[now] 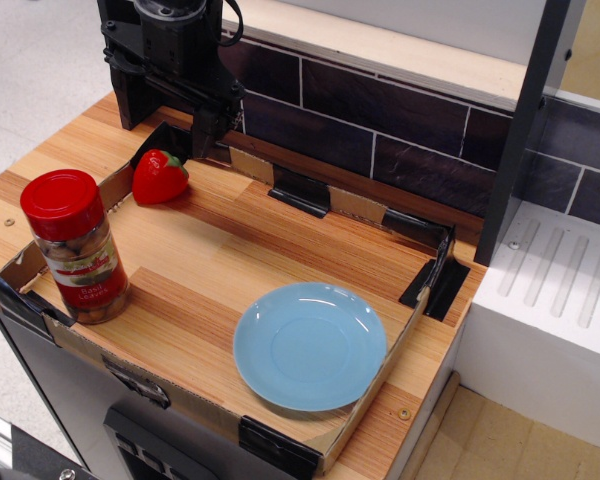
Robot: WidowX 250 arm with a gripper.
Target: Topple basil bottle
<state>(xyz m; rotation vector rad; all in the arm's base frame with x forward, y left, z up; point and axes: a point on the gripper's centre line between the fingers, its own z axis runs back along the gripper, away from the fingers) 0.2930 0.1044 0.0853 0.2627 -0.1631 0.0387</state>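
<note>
The basil bottle stands upright at the front left corner of the wooden board. It is a clear jar with a wide red cap, a red-and-white label and brownish contents. My black gripper hangs at the back left, well behind the bottle and just behind a red toy strawberry. Its two fingers stand apart with nothing between them. It touches neither the bottle nor the strawberry.
A light blue plate lies at the front right of the board. A low cardboard rim with black tape corners borders the board. A dark tiled wall runs behind, with a black post and a white ribbed drainer at right.
</note>
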